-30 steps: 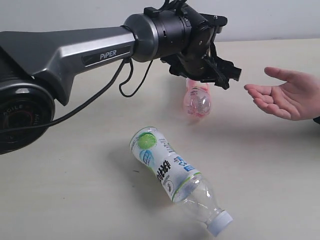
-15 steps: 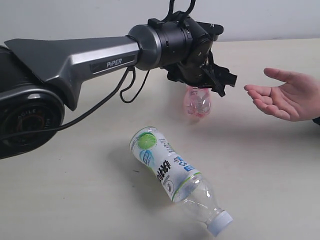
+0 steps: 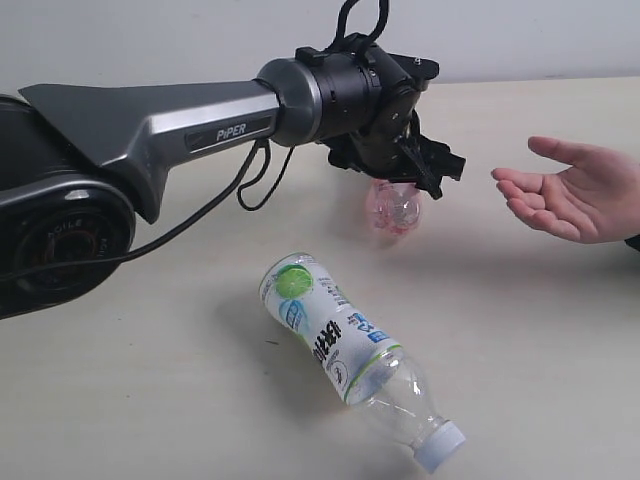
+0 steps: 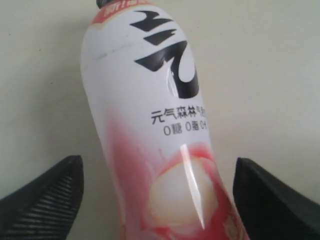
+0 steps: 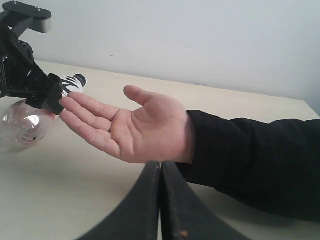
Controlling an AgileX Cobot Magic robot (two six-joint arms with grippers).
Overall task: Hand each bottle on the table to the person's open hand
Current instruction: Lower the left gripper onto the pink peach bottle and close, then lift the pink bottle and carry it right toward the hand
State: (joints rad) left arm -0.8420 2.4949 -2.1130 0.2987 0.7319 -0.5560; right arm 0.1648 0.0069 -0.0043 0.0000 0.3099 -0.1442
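The left gripper (image 4: 160,197) was released, its fingers (image 4: 50,195) standing open on either side of the pink bottle (image 3: 397,208). So far as the left wrist view showed, neither finger touched it. The pink bottle lay on its side on the table (image 3: 150,400), not yet grasped. The step in hand was judged to be the pickup. The fingers should settle evenly about the labelled body and close gently, since a thin round bottle may roll, slip out or buckle. It should then be lifted clear before travel and let go only once the palm bears it. The hand (image 3: 560,195) waited palm up, near the pink bottle and to its side, with nothing seen between the two. The lime bottle (image 3: 335,345) lay on its side apart from the pink bottle, toward the exterior camera, and was judged to be off the delivery path. The right gripper (image 5: 161,200) sat beyond the hand from the pink bottle, clenched on nothing. It may crowd the handover. No other bottles were in view.
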